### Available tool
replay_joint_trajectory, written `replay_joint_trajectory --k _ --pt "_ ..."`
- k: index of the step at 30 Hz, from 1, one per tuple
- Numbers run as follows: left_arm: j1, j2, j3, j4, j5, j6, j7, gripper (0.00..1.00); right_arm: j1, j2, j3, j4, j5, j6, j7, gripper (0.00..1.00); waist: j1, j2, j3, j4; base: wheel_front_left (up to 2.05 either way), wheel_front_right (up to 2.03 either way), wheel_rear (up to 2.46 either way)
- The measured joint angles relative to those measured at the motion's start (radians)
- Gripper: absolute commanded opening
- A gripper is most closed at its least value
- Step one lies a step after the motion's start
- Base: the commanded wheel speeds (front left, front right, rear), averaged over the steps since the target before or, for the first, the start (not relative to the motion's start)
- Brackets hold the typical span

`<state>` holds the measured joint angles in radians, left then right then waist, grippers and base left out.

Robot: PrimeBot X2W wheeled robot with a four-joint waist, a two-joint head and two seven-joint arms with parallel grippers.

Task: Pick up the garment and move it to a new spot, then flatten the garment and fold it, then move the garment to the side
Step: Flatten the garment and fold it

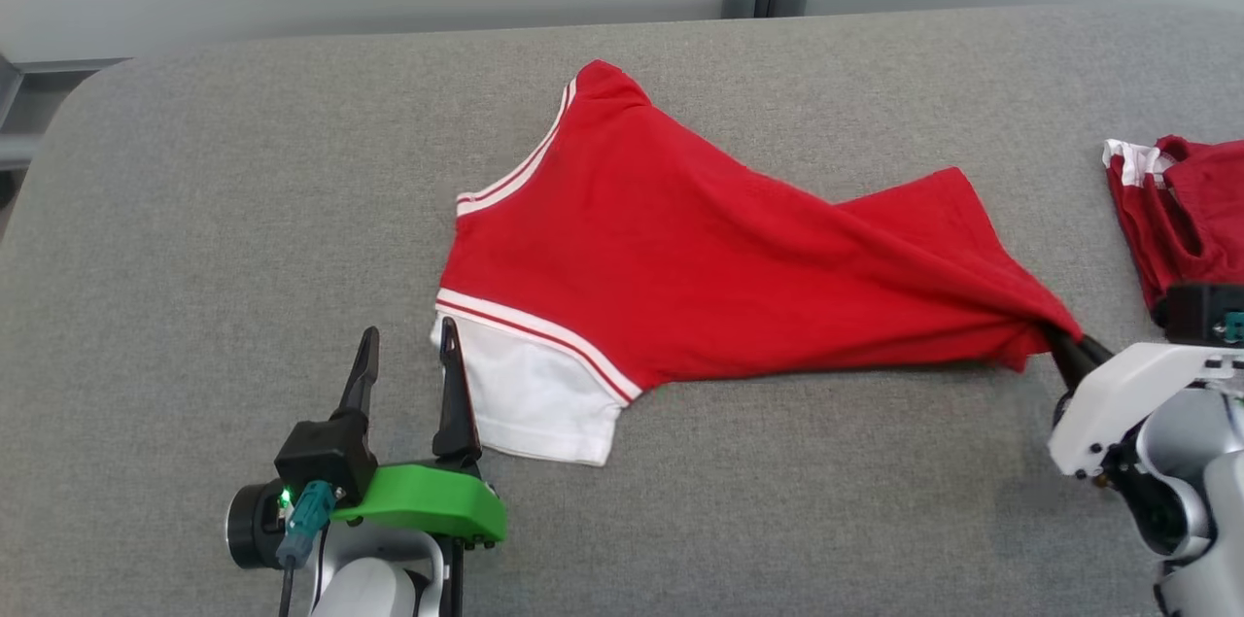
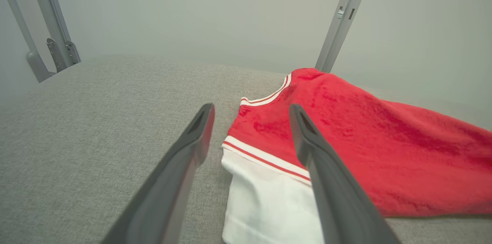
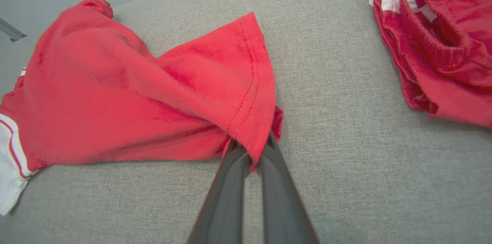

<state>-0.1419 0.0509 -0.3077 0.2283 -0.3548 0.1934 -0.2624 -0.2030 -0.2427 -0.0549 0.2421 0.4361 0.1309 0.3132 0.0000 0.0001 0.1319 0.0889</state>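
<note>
The red garment [image 1: 700,248] with a white sleeve lies spread mid-tabletop [image 1: 243,209], its hem corner lifted and drawn taut toward the right. The right fingers [image 3: 230,190] are pinched closed on that corner. The left fingers [image 1: 455,394] stand parted, holding nothing, low by the sleeve's edge. A crumpled red cloth [image 1: 1191,209] lies far right.

shirt [image 1: 680,257]: bright red, white sleeve, white-and-red striped trim | tabletop [image 1: 194,209]: grey, fine woven fleck | second garment [image 1: 1191,209]: deeper red, white band | left gripper [image 1: 408,330]: dark grey jaws, green mount [image 1: 428,500]
</note>
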Motion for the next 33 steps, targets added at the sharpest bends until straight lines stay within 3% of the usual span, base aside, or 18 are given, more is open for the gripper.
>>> replay_joint_trajectory --k 3,8,9,11,20,25,33 --pt "-0.003 0.000 0.000 0.002 0.001 -0.001 0.000 1.00 0.008 -0.011 -0.062 -0.036 -0.014 0.000 0.051 0.00 0.0000 0.0000 0.007 0.000 0.00 0.00 0.00" --pt "-0.014 -0.001 -0.002 0.011 0.003 -0.009 0.000 1.00 0.011 -0.010 -0.101 0.006 -0.062 0.000 0.069 0.00 0.0000 0.0000 0.015 0.005 0.00 0.00 0.00" --pt "-0.014 -0.001 -0.003 0.016 0.003 -0.010 0.000 1.00 0.009 -0.003 -0.105 0.021 -0.066 0.000 0.061 0.22 0.0000 0.0000 0.016 0.005 0.00 0.00 0.00" --pt "-0.014 -0.001 -0.006 0.028 0.003 -0.014 0.000 1.00 0.006 0.004 -0.111 0.047 -0.086 0.000 0.041 1.00 0.0000 0.0000 0.016 0.004 0.00 0.00 0.00" --pt "-0.094 0.004 -0.021 0.138 0.004 -0.053 0.007 1.00 0.022 0.006 -0.153 0.035 -0.103 0.000 -0.067 1.00 0.0000 0.0000 0.005 -0.032 0.00 0.00 0.00" --pt "-0.186 0.007 -0.025 0.248 -0.007 -0.079 0.044 1.00 0.045 0.014 -0.174 -0.090 -0.106 0.000 -0.152 1.00 0.0000 0.0000 -0.003 -0.070 0.00 0.00 0.00" --pt "-0.332 0.034 -0.005 0.512 -0.029 -0.103 0.105 1.00 0.070 0.044 -0.110 -0.245 -0.106 0.000 -0.242 1.00 0.0000 0.0000 0.001 -0.142 0.00 0.00 0.00"
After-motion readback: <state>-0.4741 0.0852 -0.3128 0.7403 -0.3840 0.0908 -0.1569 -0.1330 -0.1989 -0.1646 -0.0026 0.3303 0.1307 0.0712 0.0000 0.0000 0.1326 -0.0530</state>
